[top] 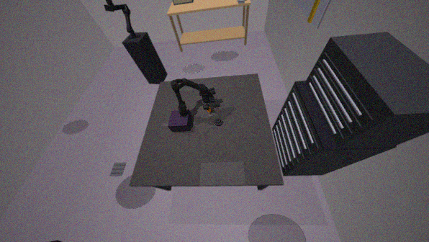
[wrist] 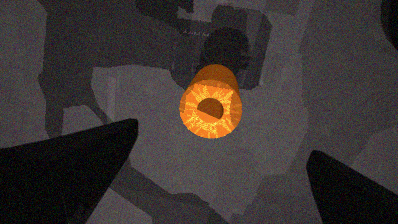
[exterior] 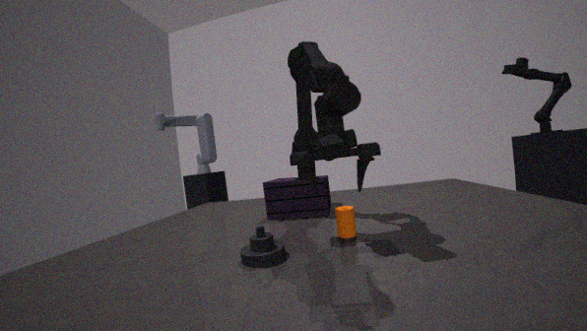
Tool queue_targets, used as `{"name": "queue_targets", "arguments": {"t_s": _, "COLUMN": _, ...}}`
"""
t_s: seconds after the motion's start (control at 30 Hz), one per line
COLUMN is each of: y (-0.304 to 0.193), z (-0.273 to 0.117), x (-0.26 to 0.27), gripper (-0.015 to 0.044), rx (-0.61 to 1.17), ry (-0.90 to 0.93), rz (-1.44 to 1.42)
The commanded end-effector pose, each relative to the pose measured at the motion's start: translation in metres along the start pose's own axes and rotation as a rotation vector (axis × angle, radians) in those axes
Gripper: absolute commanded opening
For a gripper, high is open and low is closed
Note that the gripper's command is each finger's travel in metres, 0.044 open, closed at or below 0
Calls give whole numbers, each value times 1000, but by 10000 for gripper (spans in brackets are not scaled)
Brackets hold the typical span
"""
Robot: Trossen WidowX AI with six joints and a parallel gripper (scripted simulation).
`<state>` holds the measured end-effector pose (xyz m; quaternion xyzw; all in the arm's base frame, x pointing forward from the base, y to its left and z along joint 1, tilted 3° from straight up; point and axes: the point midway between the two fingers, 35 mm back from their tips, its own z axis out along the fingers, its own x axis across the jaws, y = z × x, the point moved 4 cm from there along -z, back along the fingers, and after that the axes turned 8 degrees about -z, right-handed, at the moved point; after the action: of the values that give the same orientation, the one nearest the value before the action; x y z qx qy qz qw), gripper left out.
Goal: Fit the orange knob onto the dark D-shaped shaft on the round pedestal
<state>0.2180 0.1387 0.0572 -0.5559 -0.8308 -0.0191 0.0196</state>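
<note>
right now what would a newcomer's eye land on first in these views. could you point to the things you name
The bright orange knob point(top: 209, 110) point(exterior: 346, 223) point(wrist: 212, 125), standing out against the dark tabletop, its D-shaped hole showing in the wrist view between the open gripper's fingertips. Next, probably the black arm point(top: 191, 85) point(exterior: 305, 105) rising behind the knob in the exterior view, then the dark stepped pedestal point(top: 218, 122) point(exterior: 263, 255), apart from the knob.

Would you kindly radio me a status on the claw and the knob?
Claw open, nothing held. Knob upright beside the pedestal, not fitted. Nothing seen between them.
</note>
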Motion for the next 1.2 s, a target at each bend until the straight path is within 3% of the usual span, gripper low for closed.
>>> {"name": "queue_targets", "arguments": {"t_s": 0.0, "y": 6, "z": 1, "x": 8, "gripper": 440, "rx": 3, "ry": 1, "rz": 13}}
{"name": "queue_targets", "arguments": {"t_s": 1.17, "y": 7, "z": 59, "x": 9, "gripper": 440, "rx": 4, "ry": 1, "rz": 13}}
